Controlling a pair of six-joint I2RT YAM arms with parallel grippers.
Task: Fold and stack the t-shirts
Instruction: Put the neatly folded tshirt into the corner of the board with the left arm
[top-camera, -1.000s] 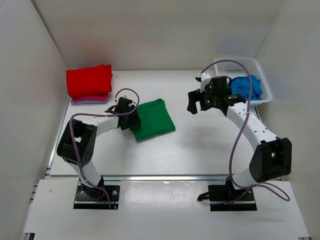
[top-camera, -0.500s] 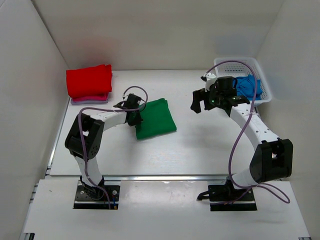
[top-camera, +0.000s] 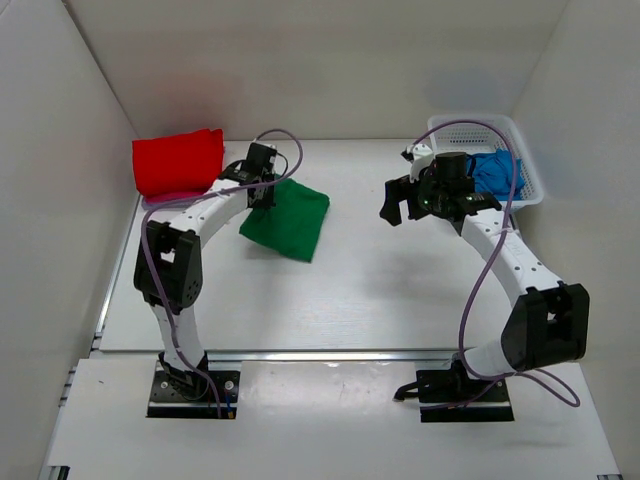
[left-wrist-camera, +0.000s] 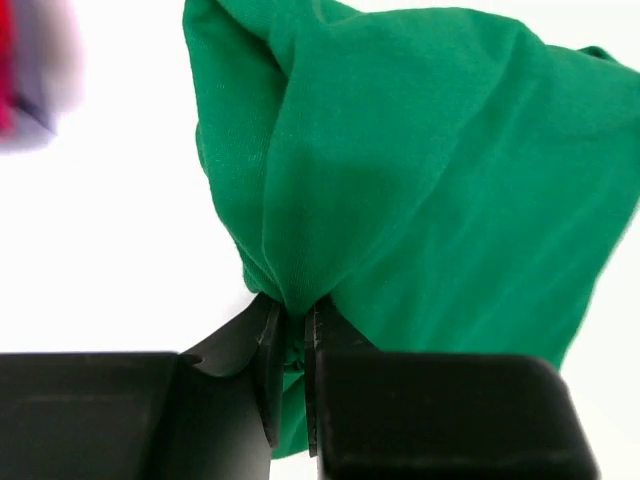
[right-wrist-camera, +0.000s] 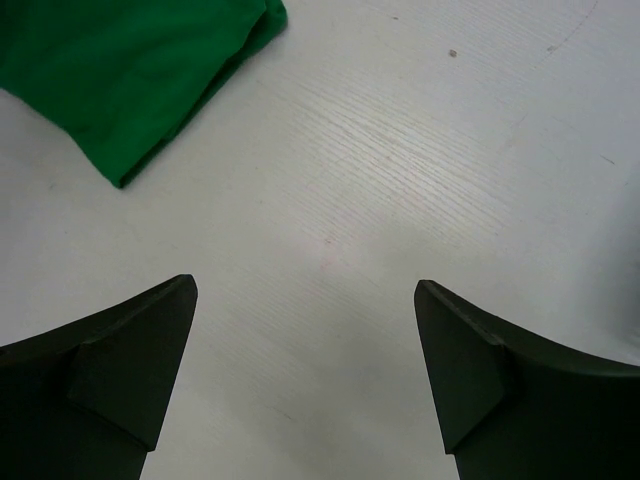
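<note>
Left jaws clamped on an edge of the green t-shirt (top-camera: 288, 222), its folded bundle held up near the red t-shirt (top-camera: 178, 162); right jaws spread wide, empty, hovering near the basket (top-camera: 478, 122)

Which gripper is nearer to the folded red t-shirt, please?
Left. The left gripper, shut on the green t-shirt, sits just right of the red t-shirt; the right gripper hangs open far to its right, near the basket.
</note>
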